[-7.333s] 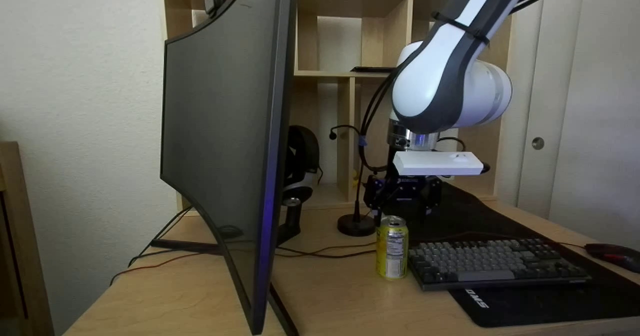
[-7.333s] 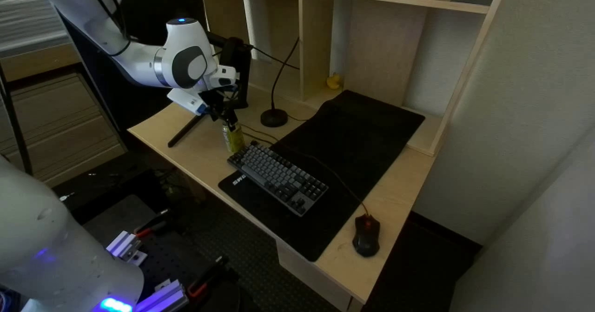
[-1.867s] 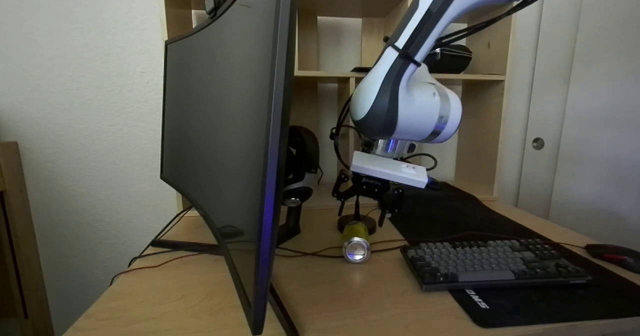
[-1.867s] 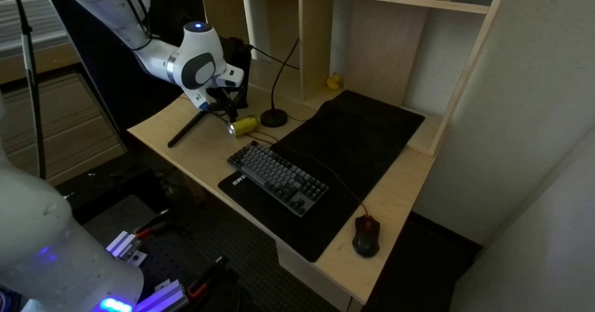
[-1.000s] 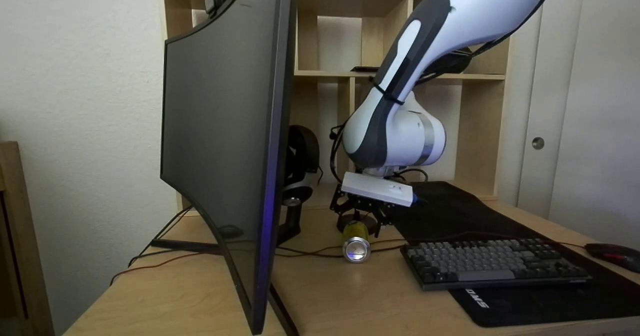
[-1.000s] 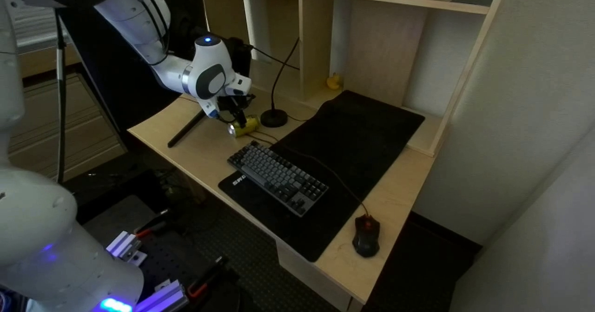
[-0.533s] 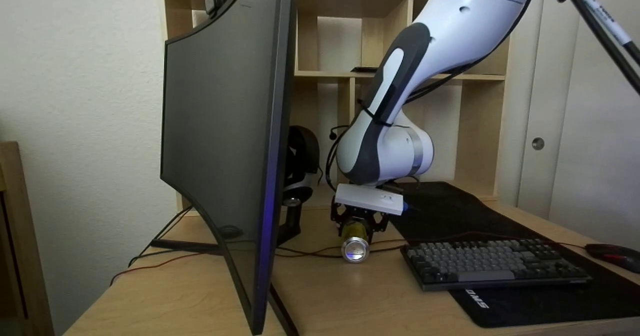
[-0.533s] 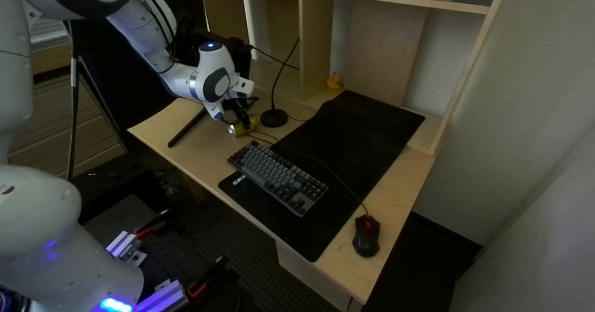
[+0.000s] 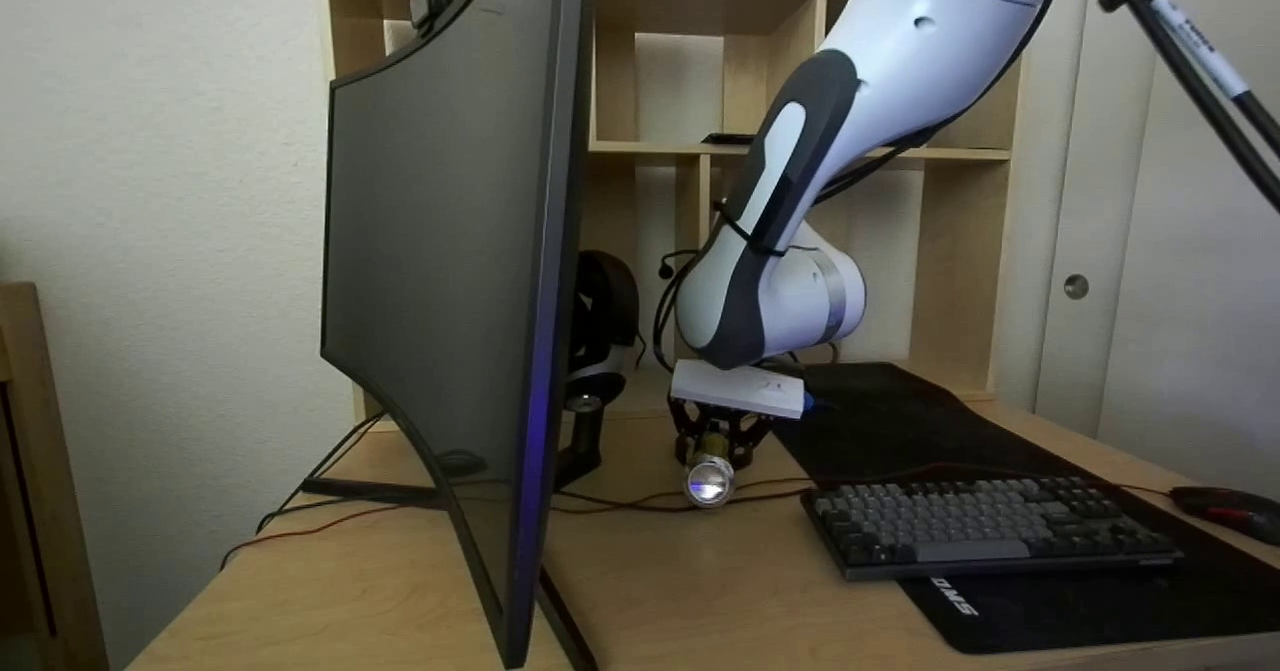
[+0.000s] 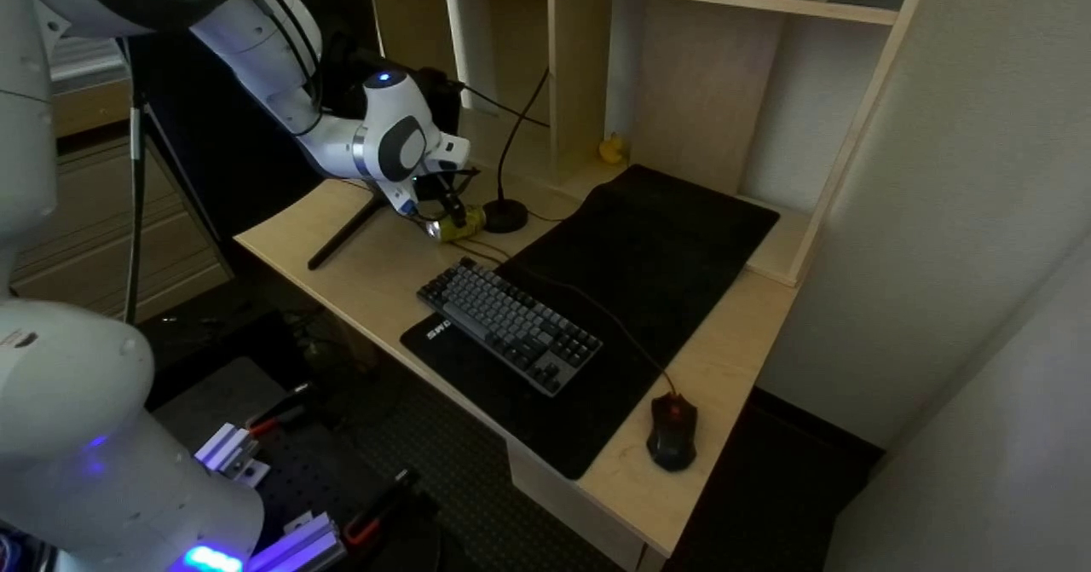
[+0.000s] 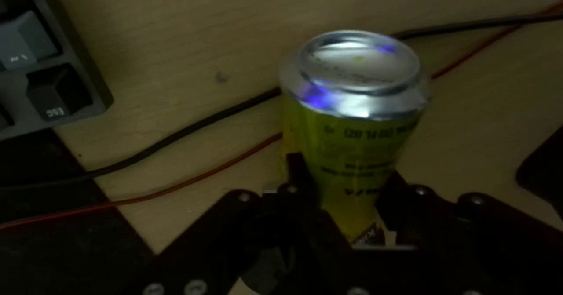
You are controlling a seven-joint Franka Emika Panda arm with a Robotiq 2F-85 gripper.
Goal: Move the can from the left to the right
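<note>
The pincer [image 11: 347, 181] is gripping the can [image 11: 354, 143] on its side near the Esc corner of the keyboard [image 9: 985, 523], the long axis running roughly crosswise to the keyboard's length.

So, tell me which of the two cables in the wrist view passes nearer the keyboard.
The black cable: left of the can, it runs between keyboard and red cable, and looks thicker.

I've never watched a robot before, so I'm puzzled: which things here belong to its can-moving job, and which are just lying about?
Part of the job:
Yellow-green can
End effector, closed around it

Just lying or standing about:
Keyboard
Mouse
Black desk mat
Monitor
Black cable
</note>
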